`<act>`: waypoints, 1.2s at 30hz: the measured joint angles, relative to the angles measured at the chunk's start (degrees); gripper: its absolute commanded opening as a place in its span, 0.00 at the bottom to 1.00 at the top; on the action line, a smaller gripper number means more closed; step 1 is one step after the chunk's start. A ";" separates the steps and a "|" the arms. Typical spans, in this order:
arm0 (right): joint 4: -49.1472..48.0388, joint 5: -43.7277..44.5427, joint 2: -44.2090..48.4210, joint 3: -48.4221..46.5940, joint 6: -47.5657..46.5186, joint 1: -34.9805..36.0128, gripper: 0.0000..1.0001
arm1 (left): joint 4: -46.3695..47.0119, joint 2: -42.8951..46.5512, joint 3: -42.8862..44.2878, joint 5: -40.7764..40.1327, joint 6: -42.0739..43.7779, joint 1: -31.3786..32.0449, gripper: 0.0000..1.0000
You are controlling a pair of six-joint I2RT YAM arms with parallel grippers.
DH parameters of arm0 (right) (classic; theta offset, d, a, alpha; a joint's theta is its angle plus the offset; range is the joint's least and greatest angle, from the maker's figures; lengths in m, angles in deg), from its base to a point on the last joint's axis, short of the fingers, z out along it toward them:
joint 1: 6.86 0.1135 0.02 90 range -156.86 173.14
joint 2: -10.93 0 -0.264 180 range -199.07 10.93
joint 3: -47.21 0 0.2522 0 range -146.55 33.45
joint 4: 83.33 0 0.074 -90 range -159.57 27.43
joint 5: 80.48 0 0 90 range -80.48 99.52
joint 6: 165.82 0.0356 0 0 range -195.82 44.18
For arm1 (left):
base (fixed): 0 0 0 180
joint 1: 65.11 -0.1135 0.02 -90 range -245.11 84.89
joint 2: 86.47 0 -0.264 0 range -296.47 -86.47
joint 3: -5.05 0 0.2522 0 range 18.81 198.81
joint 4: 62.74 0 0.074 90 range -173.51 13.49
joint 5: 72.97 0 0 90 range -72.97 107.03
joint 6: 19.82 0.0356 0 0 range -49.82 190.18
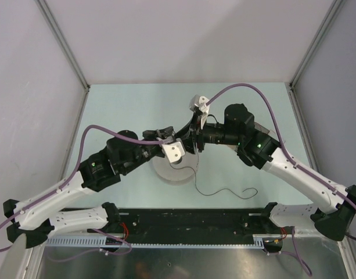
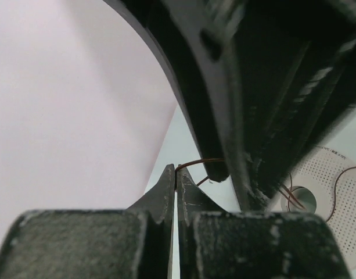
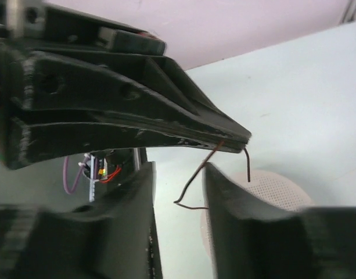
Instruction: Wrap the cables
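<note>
**Left claw [image 2: 176,172] pinches cable [image 1: 215,193], right claw [image 3: 179,174] part-open around it**

The left claw is clamped shut on the thin dark cable at its very tips, above the middle of the surface [image 1: 125,110]. The right claw faces it, jaws parted, with a strand hanging in the gap. From the white perforated spool [image 1: 163,172], the loose tail lies toward the near edge, right of centre.

Crowded at centre by left gripper [image 2: 176,176] and right gripper [image 3: 179,172], tip to tip above spool [image 1: 166,172]. Loose wire [image 3: 197,174] across table [image 1: 125,104] just near-right of spool. Purple cords [image 1: 253,90] arching overhead. Open along far wall [image 1: 166,40] and at both sides; black rail [image 1: 195,224] along near edge.
</note>
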 measured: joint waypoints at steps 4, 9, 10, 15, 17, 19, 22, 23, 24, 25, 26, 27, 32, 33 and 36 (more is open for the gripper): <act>1.55 3.02 -0.61 -0.09 -1.86 0.02 0.02 | 0.17 0.02 0.02 -0.28 -0.70 0.11 0.15; 3.87 3.50 -0.07 -0.11 -5.49 -0.46 0.00 | -1.73 1.14 0.31 2.43 -4.15 -0.94 0.46; 4.50 2.99 0.33 -0.11 -6.25 -0.68 0.00 | -2.86 1.73 0.55 4.68 -5.33 -1.95 0.50; 8.11 -0.61 3.37 -0.11 -10.03 -1.75 0.00 | -7.30 6.91 1.42 18.38 -12.94 -12.20 0.51; 9.73 -2.34 4.57 -0.22 -11.21 -1.81 0.00 | -8.15 8.37 1.68 23.56 -15.15 -15.45 0.50; 11.13 -3.91 5.31 -0.33 -12.11 -1.81 0.00 | -8.79 9.46 2.03 29.07 -16.87 -17.88 0.49; 13.14 -6.32 5.51 -0.63 -13.07 -1.79 0.00 | -9.03 9.38 2.84 35.63 -18.64 -19.23 0.49; 13.73 -6.93 5.51 -0.63 -13.20 -1.79 0.00 | -9.07 9.07 2.97 37.20 -19.02 -19.28 0.50; 14.29 -7.43 5.51 -0.63 -13.25 -1.79 0.00 | -9.16 8.57 2.99 38.99 -19.10 -19.32 0.50; 14.53 -7.89 5.51 -0.63 -13.25 -1.79 0.00 | -9.40 8.04 2.99 40.70 -19.17 -19.34 0.51; 14.58 -8.28 5.49 -0.63 -13.25 -1.79 0.00 | -9.66 7.50 2.99 42.38 -19.30 -19.39 0.51; 14.58 -8.55 5.51 -0.63 -13.22 -1.79 0.00 | -9.88 7.06 2.99 43.87 -19.39 -19.39 0.50; 14.53 -9.90 5.49 -0.63 -13.00 -1.79 0.00 | -10.49 4.66 2.99 48.22 -19.43 -19.39 0.48; 14.49 -10.08 5.49 -0.63 -12.96 -1.79 0.00 | -10.60 4.37 2.99 48.43 -19.37 -19.39 0.48; 14.49 -10.58 5.44 -0.63 -12.76 -1.68 0.00 | -10.69 3.67 2.99 48.96 -18.95 -19.41 0.42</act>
